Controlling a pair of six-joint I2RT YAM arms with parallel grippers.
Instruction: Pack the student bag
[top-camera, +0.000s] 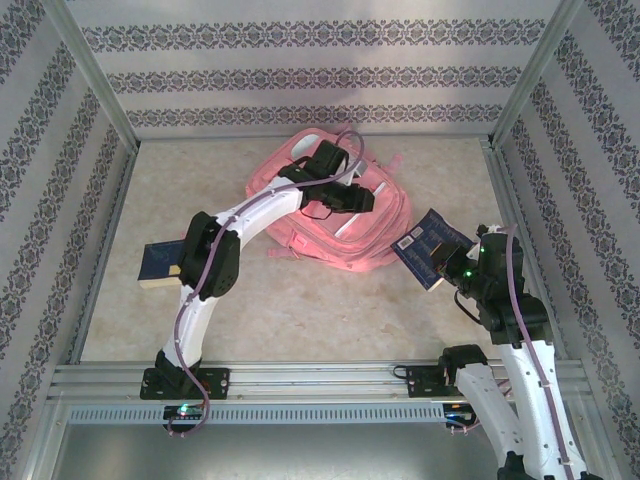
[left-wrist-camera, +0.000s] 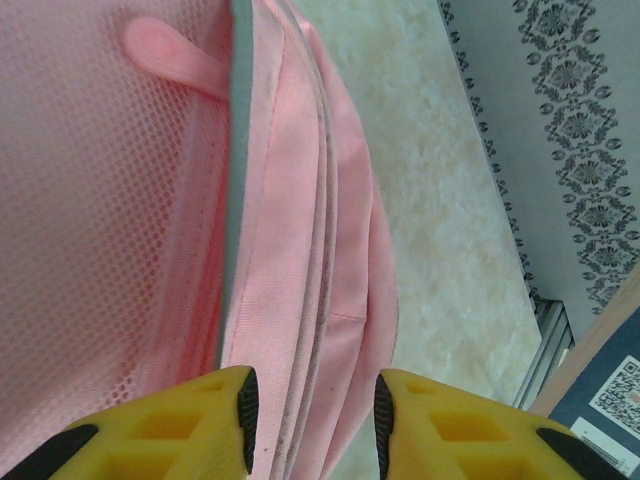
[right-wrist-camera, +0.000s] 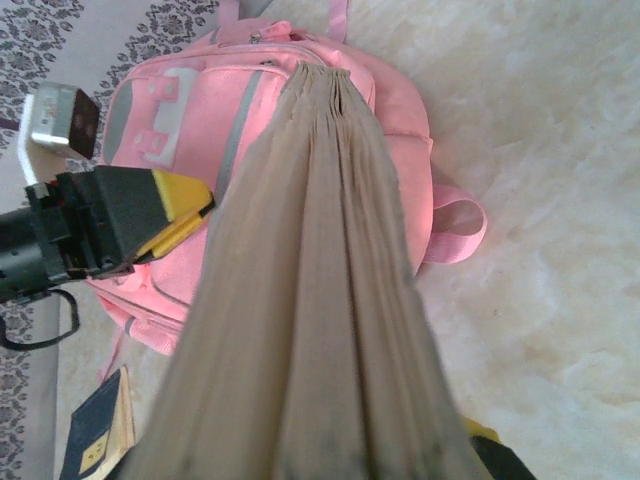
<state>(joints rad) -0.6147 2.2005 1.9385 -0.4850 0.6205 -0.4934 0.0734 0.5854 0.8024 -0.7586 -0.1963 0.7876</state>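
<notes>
The student bag (top-camera: 335, 225) is seen lying flat toward the far middle of the table (top-camera: 300, 310), front pockets up. The left gripper (left-wrist-camera: 312, 415) is set over the bag's side edge. Its yellow fingers (left-wrist-camera: 200, 420) are held apart, the stitched seams pass between them, and a sliver of table shows beside the right pad, so no clamp on the fabric is judged to be made. A dark blue book (top-camera: 428, 243) is pinched in the closed right gripper (top-camera: 447, 268) and held above the table just to the right of the bag. The chief risk is judged to be that no opening is presented: if the soft edge is not caught and lifted, the book would be pushed against limp cloth and the bag shoved along the smooth, pale marbled surface. The book is gripped near one end with its page block (right-wrist-camera: 310, 300) slightly fanned, so it may pivot or slip if a corner is snagged on a seam or on the strap loop (right-wrist-camera: 476, 228). A clash between the two arms over the bag is also possible. The bag is made of woven pink fabric, with an open mesh panel (left-wrist-camera: 100, 250), grey piping (left-wrist-camera: 232, 200) and pale patches, and it is judged slack and easily folded. The book is rigid and square-cornered. A second book (top-camera: 160, 262) is seen lying on the table beside the left arm.
</notes>
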